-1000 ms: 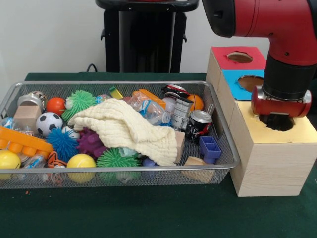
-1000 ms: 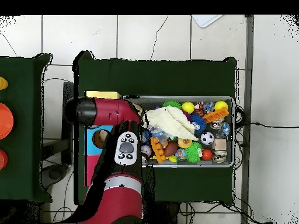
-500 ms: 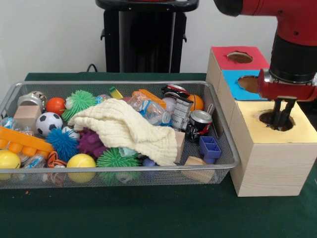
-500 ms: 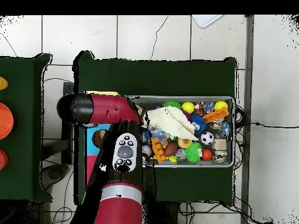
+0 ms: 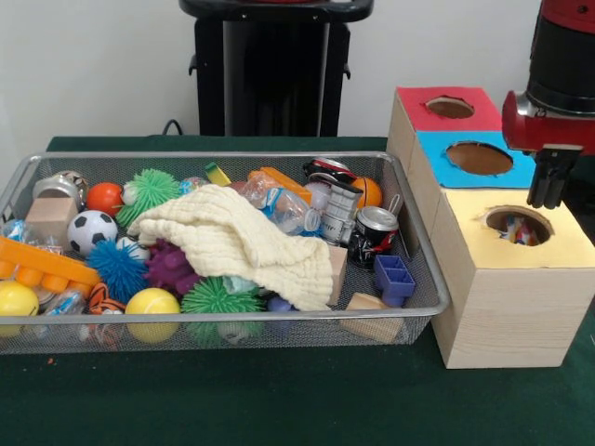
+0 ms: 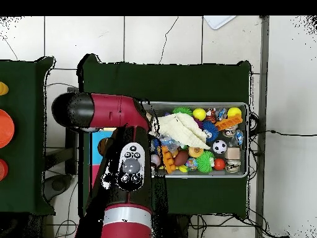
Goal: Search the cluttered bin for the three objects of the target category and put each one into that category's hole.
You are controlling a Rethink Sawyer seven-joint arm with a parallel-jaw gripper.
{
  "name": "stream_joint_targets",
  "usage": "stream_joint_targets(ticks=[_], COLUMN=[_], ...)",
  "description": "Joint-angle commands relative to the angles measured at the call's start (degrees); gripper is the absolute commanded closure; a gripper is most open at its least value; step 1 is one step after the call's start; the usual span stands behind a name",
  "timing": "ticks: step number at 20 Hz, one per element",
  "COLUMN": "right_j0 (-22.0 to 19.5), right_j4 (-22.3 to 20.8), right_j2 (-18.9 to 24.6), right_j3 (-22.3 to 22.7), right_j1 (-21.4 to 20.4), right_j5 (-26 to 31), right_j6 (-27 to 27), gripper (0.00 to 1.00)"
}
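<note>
a dark green cloth covers the table [image 5: 279, 409], with a pale wall behind and a tiled floor around it in the overhead view. a wire mesh bin [image 5: 423, 279] takes up the table's left and middle. at its left end lie an orange plastic brick [image 5: 42, 265], a yellow ball [image 5: 17, 299], a soccer ball [image 5: 90, 229], a wooden block [image 5: 51, 218] and a small red ball [image 5: 105, 197]. next come spiky rubber balls: a green one [image 5: 149, 190], a blue one [image 5: 119, 268] and a purple one [image 5: 172, 267]. a cream waffle-textured cloth [image 5: 237, 240] is draped over the middle of the heap. toward the bin's right end sit a crumpled clear bottle [image 5: 284, 209], two drink cans [image 5: 376, 232] and a blue plastic block [image 5: 394, 277].

at the table's right edge stands a wooden box [image 5: 507, 311] with three round holes, topped red [image 5: 450, 107], blue [image 5: 479, 158] and yellow [image 5: 517, 226]. something small and multicoloured lies inside the yellow hole; what it is cannot be told. the gripper [image 5: 547, 186] hangs just above the yellow top, its dark fingers close together and holding nothing.
</note>
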Motion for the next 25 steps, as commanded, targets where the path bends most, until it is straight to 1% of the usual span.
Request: stream_joint_targets(ticks=[1,4,5,7,8,10,11,12,14,15,16,19,23,25], right_j0=[-2.8,-3.4,-3.6,-4.3,-4.4,-4.9,-4.7,-5.1,-5.4,-6.1,-6.8,-9.2,-11.2,-11.6], right_j4=[-1.6,-3.7,-4.3,-6.1,-7.5,-9.9,-11.6,-12.5,-14.7,-15.5,-15.9,-17.3,-18.2,-18.7], right_j2=[1.4,0.8,0.4,0.1,-0.5,-1.3,-2.1,-2.1,-3.1,-2.7,-2.2,0.6,2.4,2.7], right_j3=[2.3,2.5,2.9,3.1,3.4,3.9,3.2,3.5,3.9,3.9,4.4,5.5,5.8,5.8], right_j1=[0.1,-0.3,-0.6,-1.0,-1.2,-1.6,-1.7,-2.1,-3.2,-3.5,-4.1,-5.5,-6.3,-6.5], right_j5=[1.1,1.7,0.3,0.3,-2.4,-5.1,-7.1,-9.2,-10.0,-9.3,-9.7,-9.3,-10.0,-9.2], right_j6=[6.4,3.6,3.2,1.1,0.8,0.0,0.0,0.1,-0.5,-1.9,-2.1,-5.1,-4.8,-4.6], gripper=[1.0,1.0,1.0,1.0,1.0,1.0,1.0,1.0,1.0,1.0,1.0,1.0,1.0,1.0])
